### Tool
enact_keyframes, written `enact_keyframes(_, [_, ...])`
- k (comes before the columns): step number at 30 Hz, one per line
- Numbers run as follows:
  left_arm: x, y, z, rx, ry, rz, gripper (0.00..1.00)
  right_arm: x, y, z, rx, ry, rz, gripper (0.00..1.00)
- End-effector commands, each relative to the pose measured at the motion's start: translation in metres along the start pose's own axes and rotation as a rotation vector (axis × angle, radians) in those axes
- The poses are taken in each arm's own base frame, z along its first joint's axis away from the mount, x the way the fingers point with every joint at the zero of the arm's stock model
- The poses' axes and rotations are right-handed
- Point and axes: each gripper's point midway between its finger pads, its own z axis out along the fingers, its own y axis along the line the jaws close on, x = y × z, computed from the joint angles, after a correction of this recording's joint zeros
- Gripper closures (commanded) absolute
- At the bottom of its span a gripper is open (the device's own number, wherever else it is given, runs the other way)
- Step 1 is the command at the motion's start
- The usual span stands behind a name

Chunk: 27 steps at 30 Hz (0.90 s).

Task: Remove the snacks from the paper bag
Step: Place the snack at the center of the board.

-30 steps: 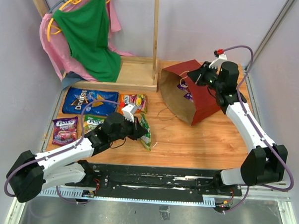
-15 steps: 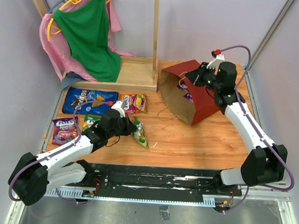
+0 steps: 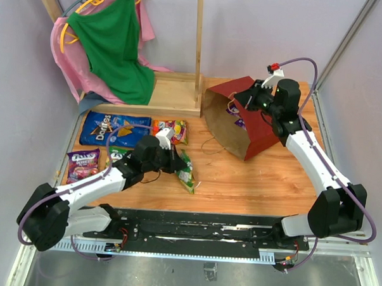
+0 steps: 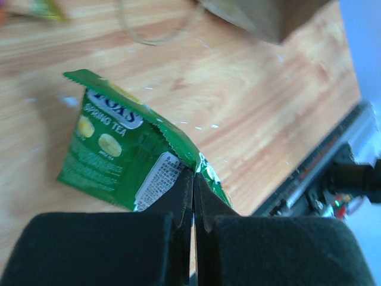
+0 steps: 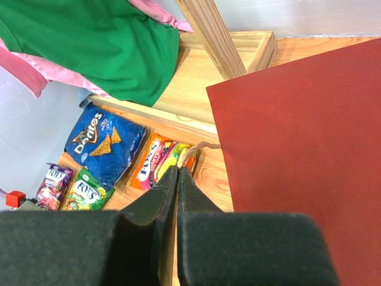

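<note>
The paper bag (image 3: pixel 242 123), dark red with a brown inside, lies tilted at the back right with its mouth facing left. My right gripper (image 3: pixel 252 102) is shut on its cord handle (image 5: pixel 200 146) at the bag's top edge, and the red side (image 5: pixel 297 131) fills the right part of the right wrist view. My left gripper (image 3: pixel 175 161) is shut on the corner of a green Fox's packet (image 3: pixel 187 172), which is held up above the table in the left wrist view (image 4: pixel 116 161). On the table at left lie the blue Doritos bag (image 3: pixel 115 128), an orange packet (image 3: pixel 170 131), a purple packet (image 3: pixel 83 165) and another green packet (image 3: pixel 117 155).
A wooden clothes rack (image 3: pixel 198 54) with green and pink clothes (image 3: pixel 113 44) on hangers stands at the back left on a wooden base (image 3: pixel 174 95). A black rail (image 3: pixel 193 228) runs along the near edge. Walls close in on both sides.
My left gripper, holding the green packet, swung left and then came back right, towards the table's middle. The right gripper kept hold of the bag's handle and barely moved.
</note>
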Motion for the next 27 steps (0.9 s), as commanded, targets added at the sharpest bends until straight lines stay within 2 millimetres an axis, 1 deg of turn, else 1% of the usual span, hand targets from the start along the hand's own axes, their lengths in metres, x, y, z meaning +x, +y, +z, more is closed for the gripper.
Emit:
enact_keyframes(1, [0.002, -0.072, -0.002, 0.322, 0.065, 0.140, 0.99, -0.017, 0.015, 0.001, -0.035, -0.037, -0.044, 0.99])
enact_keyframes(3, [0.006, -0.082, -0.006, 0.387, 0.078, 0.146, 0.99, -0.015, 0.015, 0.002, -0.035, -0.033, -0.045, 0.99])
enact_keyframes(4, [0.007, -0.079, -0.007, 0.380, 0.072, 0.144, 0.99, -0.015, 0.015, 0.003, -0.037, -0.031, -0.044, 0.99])
enact_keyframes(5, [0.006, -0.073, -0.006, 0.344, 0.058, 0.135, 0.99, -0.014, 0.014, 0.003, -0.036, -0.029, -0.044, 0.99])
enact_keyframes(6, [0.007, -0.060, -0.005, 0.276, 0.048, 0.118, 1.00, -0.013, 0.014, 0.004, -0.036, -0.027, -0.046, 0.99])
enact_keyframes(8, [0.000, -0.029, -0.006, 0.149, 0.002, 0.060, 1.00, -0.013, 0.013, 0.004, -0.036, -0.026, -0.047, 0.99])
enact_keyframes(11, [-0.005, 0.018, -0.017, -0.005, -0.059, -0.051, 1.00, -0.015, 0.013, 0.007, -0.036, -0.024, -0.049, 0.99])
enact_keyframes(13, [-0.002, 0.041, -0.024, -0.074, -0.077, -0.103, 0.99, -0.017, 0.013, 0.011, -0.040, -0.023, -0.048, 0.99])
enact_keyframes(15, [0.004, 0.057, -0.029, -0.127, -0.084, -0.147, 1.00, -0.015, 0.010, 0.017, -0.039, -0.013, -0.040, 0.99])
enact_keyframes(19, [0.029, 0.091, -0.029, -0.266, -0.064, -0.270, 0.99, -0.013, 0.004, 0.031, -0.040, -0.002, -0.033, 0.99])
enact_keyframes(21, [0.036, 0.106, -0.030, -0.334, -0.062, -0.311, 0.99, -0.012, 0.000, 0.041, -0.041, -0.002, -0.030, 0.99])
enact_keyframes(24, [0.033, 0.128, -0.038, -0.452, -0.066, -0.327, 0.99, -0.011, -0.004, 0.055, -0.052, 0.007, -0.031, 0.99])
enact_keyframes(25, [0.027, 0.132, -0.040, -0.480, -0.072, -0.331, 0.99, -0.011, -0.006, 0.060, -0.053, 0.009, -0.034, 0.99])
enact_keyframes(27, [0.023, 0.138, -0.043, -0.521, -0.054, -0.341, 1.00, -0.013, -0.008, 0.070, -0.060, 0.013, -0.046, 0.99])
